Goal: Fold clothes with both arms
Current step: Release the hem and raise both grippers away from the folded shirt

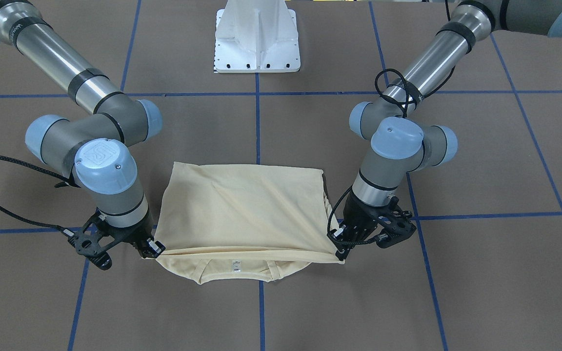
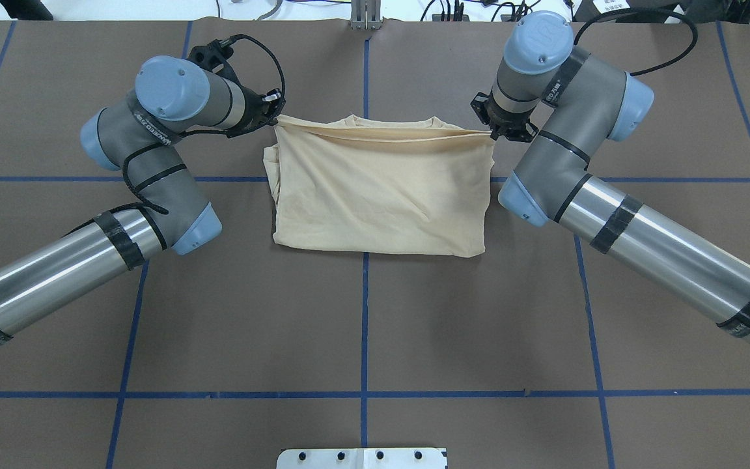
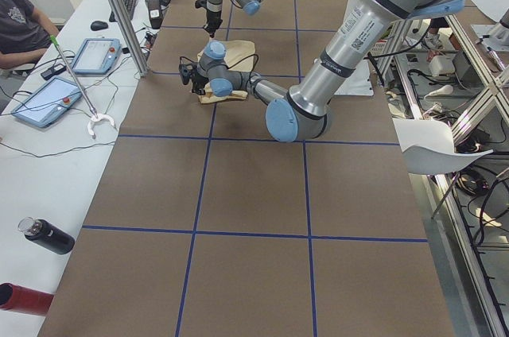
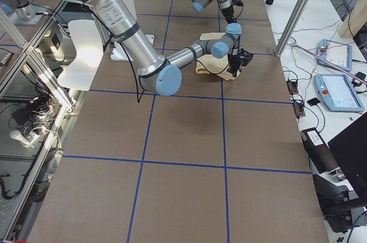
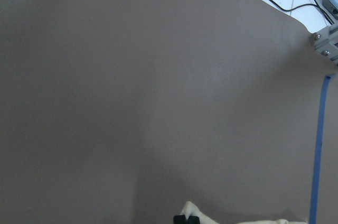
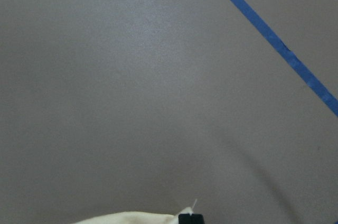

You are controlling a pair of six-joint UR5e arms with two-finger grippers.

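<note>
Overhead exterior: the T-shirt point(image 2: 375, 195) lies folded on the table point(image 2: 375, 312), long axis running left-right (folded edge nearest the robot). At its far corners, the left gripper point(image 2: 272, 114) and right gripper point(image 2: 496, 134) each pinch the top layer, equally close.

Brown table point(image 2: 479, 312) (blue tape grid point(image 2: 364, 326))

One camera sits behind my shoulders and looks forward and down on the table point(image 2: 251, 312). Another faces me from across it, steeply down, with my base point(image 1: 256, 44) at its top. Two distant side cameras look along the table from either end. My wrist cameras sit close over the tabletop. Every view catches the shirt point(image 2: 381, 189)
</note>
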